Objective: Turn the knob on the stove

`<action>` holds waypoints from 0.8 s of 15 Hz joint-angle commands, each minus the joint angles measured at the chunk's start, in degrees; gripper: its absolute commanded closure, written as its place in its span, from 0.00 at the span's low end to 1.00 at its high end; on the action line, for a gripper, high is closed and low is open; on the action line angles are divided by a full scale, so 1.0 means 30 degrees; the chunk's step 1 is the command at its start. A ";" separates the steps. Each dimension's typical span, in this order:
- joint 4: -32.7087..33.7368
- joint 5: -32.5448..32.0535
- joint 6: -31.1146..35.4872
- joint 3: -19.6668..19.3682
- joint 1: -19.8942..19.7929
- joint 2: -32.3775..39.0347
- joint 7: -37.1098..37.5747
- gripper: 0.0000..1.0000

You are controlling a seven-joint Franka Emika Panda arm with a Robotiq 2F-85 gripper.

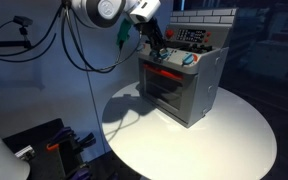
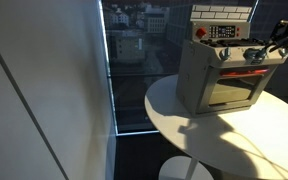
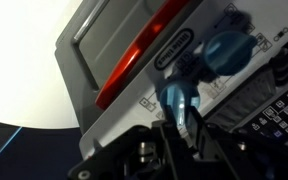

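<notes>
The stove point(image 1: 184, 92) is a small grey toy oven with a glass door, a red strip above it and a brick-patterned back panel; it stands on a round white table and shows in both exterior views point(image 2: 224, 85). In the wrist view its front panel fills the frame, with a red strip point(image 3: 134, 60) and two blue knobs. My gripper point(image 3: 181, 118) has its dark fingers closed around the nearer blue knob point(image 3: 176, 98). The second blue knob point(image 3: 224, 52) sits free beside it. In an exterior view the gripper point(image 1: 156, 47) hangs over the stove's top front edge.
The round white table point(image 1: 234, 135) carries only the stove. Black cables point(image 1: 69, 45) hang from the arm. Dark equipment point(image 1: 44, 145) sits low beside the table. A window with a city view point(image 2: 134, 50) is behind the stove.
</notes>
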 commanded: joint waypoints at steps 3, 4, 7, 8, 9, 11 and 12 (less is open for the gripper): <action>0.0686 -0.0976 -0.0202 0.0322 -0.0608 0.0544 0.1129 0.91; 0.0697 -0.1073 -0.0194 0.0356 -0.0656 0.0554 0.1224 0.93; 0.0673 -0.1017 -0.0214 0.0326 -0.0604 0.0517 0.1251 0.94; 0.0620 -0.1047 -0.0198 0.0332 -0.0610 0.0436 0.1251 0.94; 0.0561 -0.0997 -0.0211 0.0300 -0.0565 0.0334 0.1139 0.94; 0.0430 -0.0944 -0.0388 0.0194 -0.0484 0.0024 0.0790 0.94; 0.0381 -0.0956 -0.0518 0.0133 -0.0453 -0.0148 0.0567 0.95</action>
